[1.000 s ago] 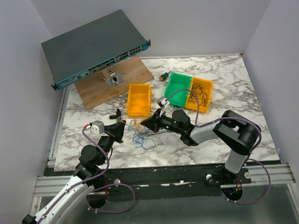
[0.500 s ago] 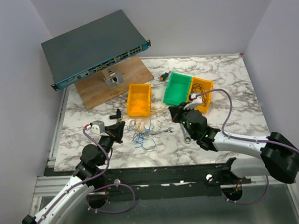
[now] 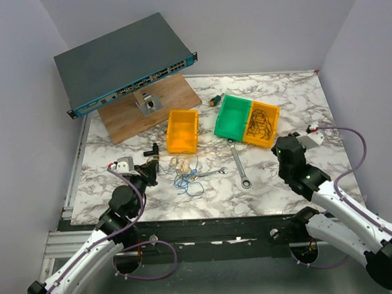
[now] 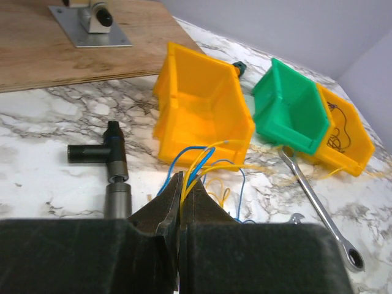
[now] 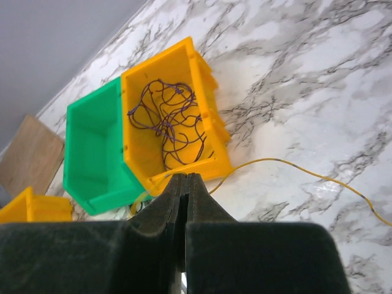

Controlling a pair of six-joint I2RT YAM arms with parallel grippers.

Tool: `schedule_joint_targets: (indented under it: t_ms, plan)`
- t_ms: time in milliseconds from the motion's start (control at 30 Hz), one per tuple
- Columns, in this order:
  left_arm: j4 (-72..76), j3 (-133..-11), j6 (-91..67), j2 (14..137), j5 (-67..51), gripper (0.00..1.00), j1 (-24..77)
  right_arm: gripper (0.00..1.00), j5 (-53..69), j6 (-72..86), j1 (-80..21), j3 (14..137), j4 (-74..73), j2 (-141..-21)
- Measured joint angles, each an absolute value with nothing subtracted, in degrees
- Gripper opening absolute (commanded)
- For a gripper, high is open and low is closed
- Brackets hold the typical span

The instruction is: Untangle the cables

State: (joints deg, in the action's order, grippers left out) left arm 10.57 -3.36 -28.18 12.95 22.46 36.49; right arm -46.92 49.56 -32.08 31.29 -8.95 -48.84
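Most of the marble table (image 3: 298,97) lay bare on its right half, giving the right arm (image 3: 328,193) open room to draw away from the clutter. Walls closed in the left, far and right edges, so that room would likely run out near the right edge. Raised at the far left, the network switch (image 3: 124,62) and the wooden board (image 3: 164,99) stood well apart from the work.

Three bins sat mid-table: an empty yellow bin (image 3: 182,130) just beyond the tangle, then a green bin (image 3: 233,114) touching a second yellow bin (image 5: 165,122) that held dark wires. Nearer lay the long wrench (image 3: 238,161), between the arms, and the small wrench (image 3: 210,174), beside the bundle, where a dragged wire might catch.

The cables (image 3: 184,172) lay mostly on the table in front of the empty bin. The left arm (image 3: 120,205) had its jaws fully closed on their blue and yellow ends, apparently as an anchor. The right arm's jaws were closed too, beside the dark-wire bin. A yellow strand (image 5: 275,162) seemed pinched there, though the tips hid the contact, and it ran on over the table in a loose curve.
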Motion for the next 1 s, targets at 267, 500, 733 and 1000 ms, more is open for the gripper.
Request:
schedule_joint_targets:
  t_ms: [267, 500, 733, 1000]
  plan:
    - [6.3, -4.1, -31.0, 12.8, 29.7, 0.00, 36.4, 0.01, -49.7, 49.8, -30.3, 35.3, -16.7, -43.9]
    - [5.6, -4.5, -31.4, 13.8, 30.6, 0.03, 36.4, 0.01, -50.5, 43.0, -30.3, 41.7, -16.3, -42.5]
    - [6.1, -5.7, -31.2, 18.3, 30.1, 0.26, 36.5, 0.01, -49.2, 34.1, -30.4, 57.0, -14.3, -44.1]
    - [6.9, -6.7, -30.2, 21.7, 28.1, 0.00, 36.3, 0.01, -41.0, 28.4, -30.2, 73.9, -13.1, -50.5]
